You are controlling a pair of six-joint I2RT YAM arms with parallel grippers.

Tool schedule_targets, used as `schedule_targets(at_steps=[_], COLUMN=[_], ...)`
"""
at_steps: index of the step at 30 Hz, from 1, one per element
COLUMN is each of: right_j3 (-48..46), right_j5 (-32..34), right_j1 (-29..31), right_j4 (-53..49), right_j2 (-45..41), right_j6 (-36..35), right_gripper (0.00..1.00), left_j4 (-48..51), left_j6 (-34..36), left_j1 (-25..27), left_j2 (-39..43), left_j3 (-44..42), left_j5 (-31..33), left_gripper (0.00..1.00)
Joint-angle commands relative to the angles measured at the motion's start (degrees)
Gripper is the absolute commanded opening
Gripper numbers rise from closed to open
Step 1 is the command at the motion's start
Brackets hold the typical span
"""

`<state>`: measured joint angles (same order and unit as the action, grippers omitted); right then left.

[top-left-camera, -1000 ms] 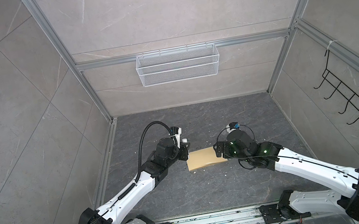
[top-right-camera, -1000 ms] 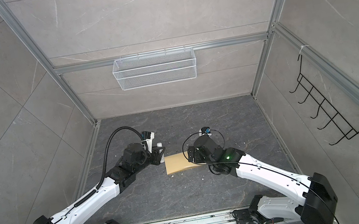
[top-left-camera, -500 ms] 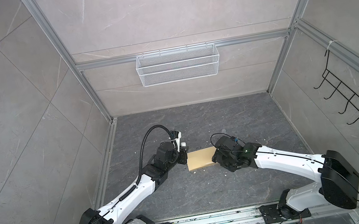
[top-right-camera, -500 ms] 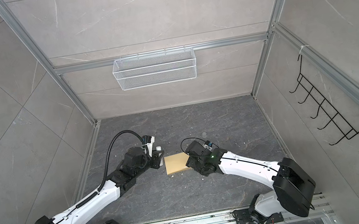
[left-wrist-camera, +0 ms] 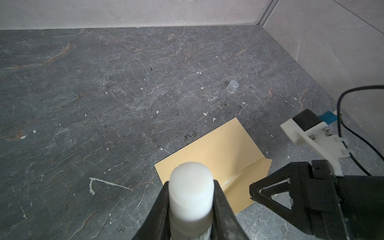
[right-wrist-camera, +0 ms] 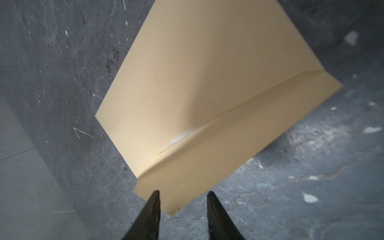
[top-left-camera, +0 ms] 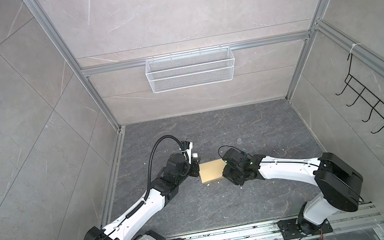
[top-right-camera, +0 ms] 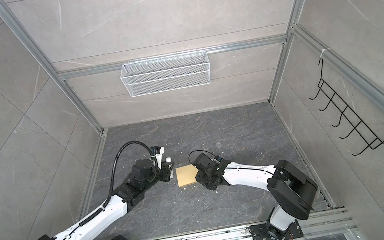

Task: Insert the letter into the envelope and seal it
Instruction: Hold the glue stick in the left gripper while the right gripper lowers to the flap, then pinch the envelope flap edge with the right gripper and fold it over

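Observation:
The plain yellow-tan envelope (top-left-camera: 211, 174) (top-right-camera: 186, 177) lies flat on the dark floor between my arms, its flap (right-wrist-camera: 239, 133) folded out along a crease. The letter is hidden. My left gripper (left-wrist-camera: 191, 185) is shut on a white glue stick (left-wrist-camera: 190, 187) (top-left-camera: 194, 155), just off the envelope's (left-wrist-camera: 218, 153) left end. My right gripper (right-wrist-camera: 182, 193) hovers over the flap's corner, its jaws narrowly apart, with only the paper corner and bare floor showing below the gap. In both top views its wrist (top-left-camera: 233, 169) (top-right-camera: 206, 173) covers the envelope's right end.
A small translucent cap (left-wrist-camera: 232, 89) (top-left-camera: 239, 141) stands on the floor behind the right arm. White flecks and a dried smear (left-wrist-camera: 99, 182) mark the floor. A wire basket (top-left-camera: 190, 69) hangs on the back wall, a hook rack (top-left-camera: 383, 117) on the right wall.
The right wrist has swung down and left over the envelope's right end, and its jaws have narrowed from wide open. The left arm and glue stick have stayed put.

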<state>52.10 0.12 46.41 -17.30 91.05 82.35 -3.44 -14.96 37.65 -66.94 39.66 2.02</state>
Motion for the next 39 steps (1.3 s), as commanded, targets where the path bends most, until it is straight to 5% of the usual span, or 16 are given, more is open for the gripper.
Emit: schedule_targets(at_steps=[1,11,18,29,39], right_j3=[1.0,0.9,3.7,12.0,22.7], right_j5=[-0.7,-3.4,-3.4,-12.0,-12.2], right_j1=[0.4,0.3,-1.6,-12.3,-15.0], right_j4=[1.3,0.4,-6.5,-19.6,-25.2], right_j2=[1.8,1.8,-1.7,2.3,11.9], right_j6=[0.5,-4.8,-29.0,-68.3,-80.3], right_gripper=[0.29,0.0,0.0,0.0,0.07], left_j4=[-1.9,-1.4,-1.6,-2.7,-5.7], left_j6=[0.5,0.4,0.2,-1.0,-3.0], left_j1=[0.1,0.1,0.1,0.1,0.1], left_j2=[1.4,0.3,0.0,-0.3,-3.4], left_j3=[0.0,0.9,1.1,0.6,0.8], left_j5=[0.9,0.7,0.7,-0.2,-2.9], left_gripper=[0.0,0.0,0.0,0.0,0.0])
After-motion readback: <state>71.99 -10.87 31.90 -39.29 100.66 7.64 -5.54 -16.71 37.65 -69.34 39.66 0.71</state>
